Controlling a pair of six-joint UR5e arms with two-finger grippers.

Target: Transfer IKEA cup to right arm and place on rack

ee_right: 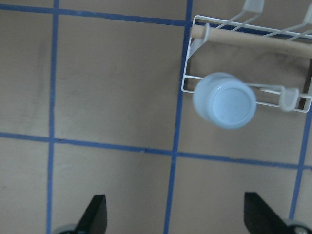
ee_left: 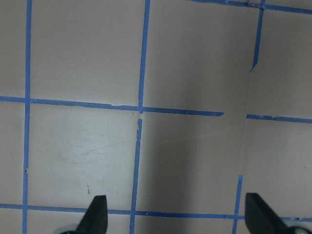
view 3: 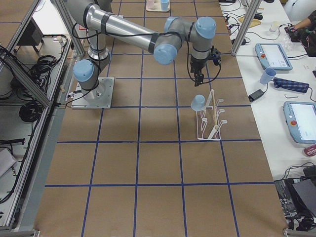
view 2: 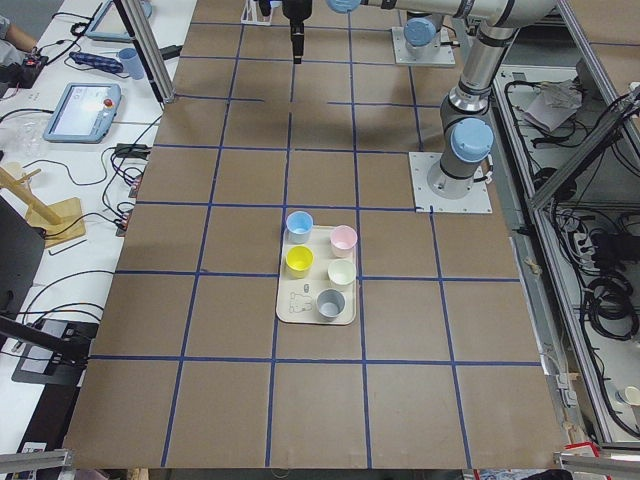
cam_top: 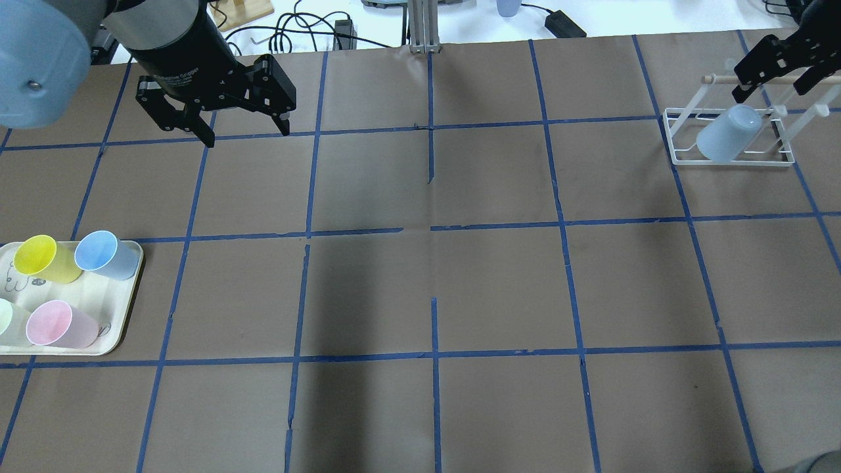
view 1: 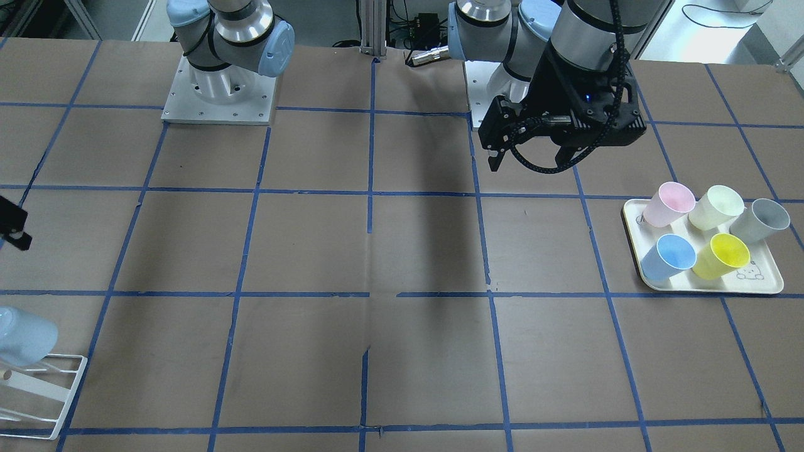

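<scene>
Placing apparently done, with IKEA cup (cam_top: 726,135) inverted on rack (cam_top: 742,164), right gripper (cam_top: 777,75) and left gripper (cam_top: 246,131) both spread empty; next, back off clear of rods.

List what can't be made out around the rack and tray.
- Front-facing view: rack and IKEA cup are cut off by the left edge.
- Overhead view: tray is cut off by the left edge, so its grey cup is unseen there.
- Right wrist view: the cup's own base hides which rod holds it.
</scene>
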